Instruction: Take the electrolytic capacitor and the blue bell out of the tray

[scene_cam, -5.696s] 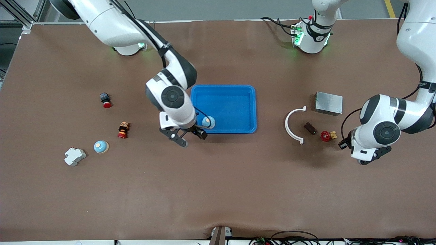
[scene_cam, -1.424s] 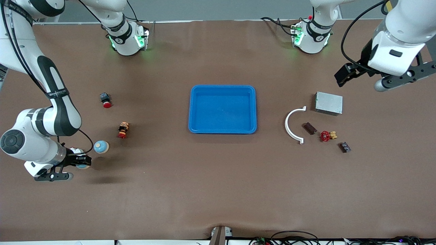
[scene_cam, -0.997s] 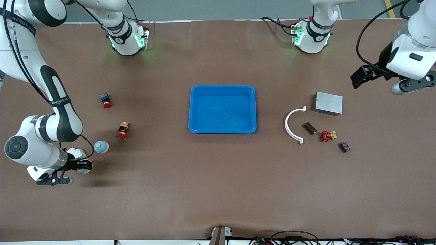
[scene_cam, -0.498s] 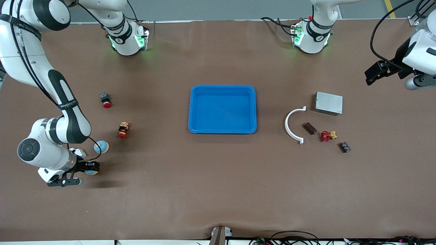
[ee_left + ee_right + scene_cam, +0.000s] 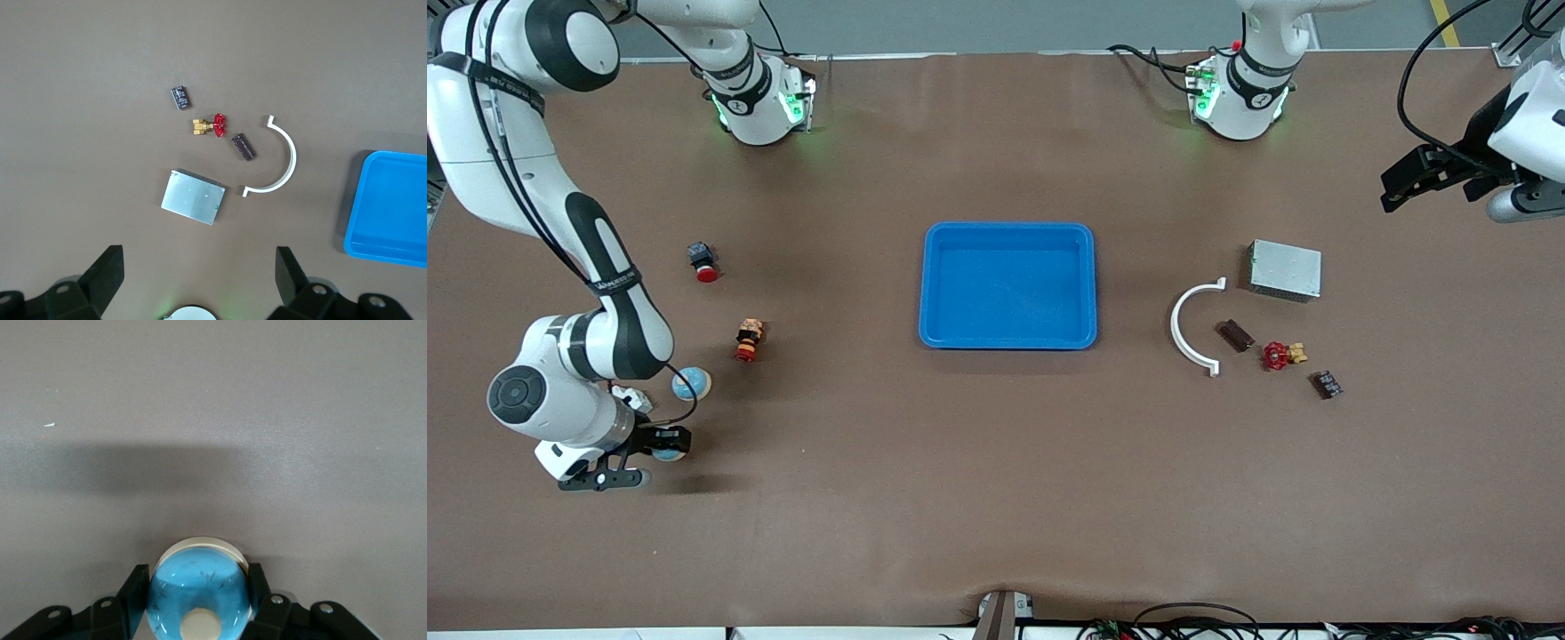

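Right gripper (image 5: 197,597) jaws clamped on blue bell (image 5: 198,590), left gripper (image 5: 195,277) jaws apart, empty

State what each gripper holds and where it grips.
The right gripper holds a blue bell, jaws clamped on its two sides, over bare table. The left gripper holds nothing, jaws open.

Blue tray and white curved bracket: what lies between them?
Nothing: front view shows bare brown table between the blue tray and the white curved bracket.
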`<state>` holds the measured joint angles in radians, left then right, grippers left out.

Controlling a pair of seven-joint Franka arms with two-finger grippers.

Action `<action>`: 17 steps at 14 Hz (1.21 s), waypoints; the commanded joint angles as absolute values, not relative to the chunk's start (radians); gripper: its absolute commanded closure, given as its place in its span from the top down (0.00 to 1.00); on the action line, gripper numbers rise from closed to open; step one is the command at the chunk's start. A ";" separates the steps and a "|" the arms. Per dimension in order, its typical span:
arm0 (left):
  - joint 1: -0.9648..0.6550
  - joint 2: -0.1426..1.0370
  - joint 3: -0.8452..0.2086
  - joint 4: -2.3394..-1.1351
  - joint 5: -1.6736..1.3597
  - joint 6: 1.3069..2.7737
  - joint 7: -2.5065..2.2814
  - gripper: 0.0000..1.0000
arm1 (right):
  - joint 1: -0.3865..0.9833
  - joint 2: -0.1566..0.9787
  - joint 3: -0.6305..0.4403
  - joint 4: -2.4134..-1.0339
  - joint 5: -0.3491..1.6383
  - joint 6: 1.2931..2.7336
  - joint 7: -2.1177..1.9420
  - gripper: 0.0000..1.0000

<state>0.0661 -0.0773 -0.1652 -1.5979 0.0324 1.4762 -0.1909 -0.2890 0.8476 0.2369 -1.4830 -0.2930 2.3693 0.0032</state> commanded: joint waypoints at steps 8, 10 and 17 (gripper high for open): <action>0.057 -0.107 -0.160 -1.614 0.023 1.471 -0.164 1.00 | -0.261 0.884 0.230 -1.450 -0.307 2.388 0.021 0.00; 0.058 -0.107 -0.160 -1.614 0.023 1.470 -0.164 1.00 | -0.267 0.884 0.230 -1.451 -0.307 2.399 0.023 1.00; 0.057 -0.107 -0.160 -1.594 0.023 1.428 -0.166 1.00 | -0.273 0.865 0.232 -1.451 -0.296 2.410 0.026 1.00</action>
<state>0.0619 -0.0858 -0.1656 -1.5967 0.0324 1.4458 -0.1865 -0.2696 0.8663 0.2251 -1.4759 -0.2927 2.4256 0.0106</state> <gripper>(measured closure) 0.000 0.000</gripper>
